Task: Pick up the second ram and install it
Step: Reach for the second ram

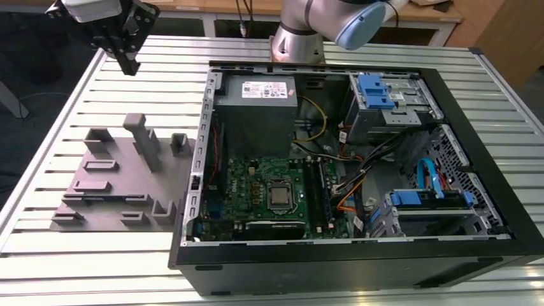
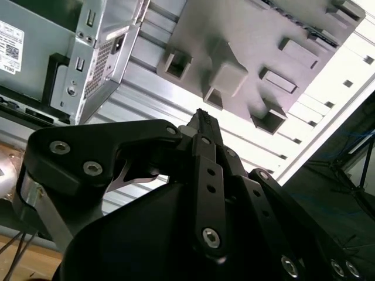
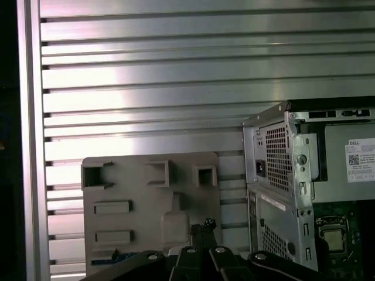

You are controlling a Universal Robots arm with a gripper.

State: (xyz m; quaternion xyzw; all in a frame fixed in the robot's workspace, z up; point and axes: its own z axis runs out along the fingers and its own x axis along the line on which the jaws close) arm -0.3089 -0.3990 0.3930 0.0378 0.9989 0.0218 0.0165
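A: What do we see, going from the exterior view's left to its right?

B: At the far left, the gripper [image 1: 129, 67] hangs high over a slatted metal table [image 1: 85, 274], well apart from everything on it. Its fingers are drawn together and hold nothing. Below it on the table lies a gray tray [image 1: 127, 185] of blocks and pockets. To the right sits an open computer case [image 1: 340, 268] with a green board [image 1: 251, 182] on its floor.

A: Where is the memory stick?

B: In the first wrist view, we make out a thin dark-blue strip [image 3: 117, 256] lying in the tray [image 3: 146, 199], partly hidden by the dark body of the gripper [image 3: 202, 227]. We judge that strip to be the memory stick, though too little of it shows to be sure.

A: Do the fingers look the same from the wrist?

B: Yes. In the second wrist view the gripper [image 2: 202, 117] also comes to a narrow, bare tip.

A: Which step are we at?

B: We judge it to be the very start of the pick. The stick sits untouched in the tray and nothing is grasped. Taking hold calls for the fingers to part, line up with the stick's long thin edges and close gently, since such a board is slim and would bend or slip easily.
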